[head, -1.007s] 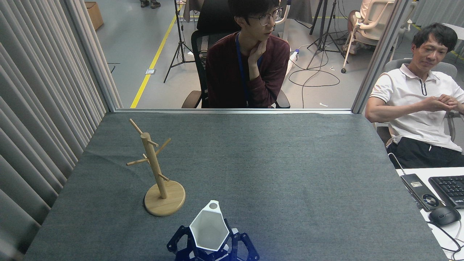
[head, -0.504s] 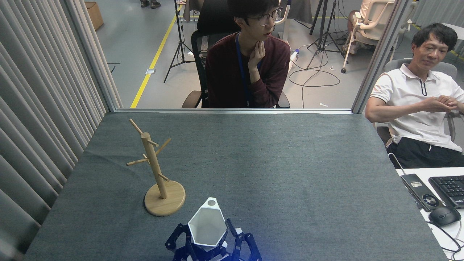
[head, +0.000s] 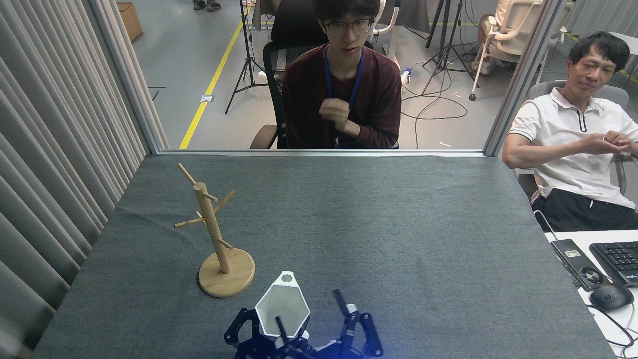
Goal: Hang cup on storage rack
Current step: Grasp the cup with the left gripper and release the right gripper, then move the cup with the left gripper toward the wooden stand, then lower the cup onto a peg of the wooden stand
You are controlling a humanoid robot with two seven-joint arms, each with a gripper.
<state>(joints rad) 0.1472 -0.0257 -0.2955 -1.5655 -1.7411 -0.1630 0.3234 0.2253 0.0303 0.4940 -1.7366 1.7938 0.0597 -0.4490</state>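
Note:
The white faceted cup (head: 281, 305) is at the table's near edge, mouth towards me, with its pierced tab pointing away. My left gripper (head: 311, 314) rises from the bottom edge around it and holds it. A finger of my right gripper (head: 341, 301) stands clear of the cup's right side, while a dark finger part (head: 280, 326) shows across the cup's lower mouth. The wooden storage rack (head: 214, 234) stands upright on its round base to the cup's far left, apart from it, with nothing on its pegs. The right gripper is in view.
The grey cloth table (head: 398, 239) stretches ahead and to the right. A ribbed curtain (head: 55, 149) lines the left side. One person (head: 344, 94) sits behind the far edge, another person (head: 578, 139) at the right. A keyboard (head: 618, 259) and a mouse (head: 610, 296) lie on a side desk.
The right gripper has moved up and away from the cup. The cup shifted slightly left. The person behind the table lowered a hand from the chin.

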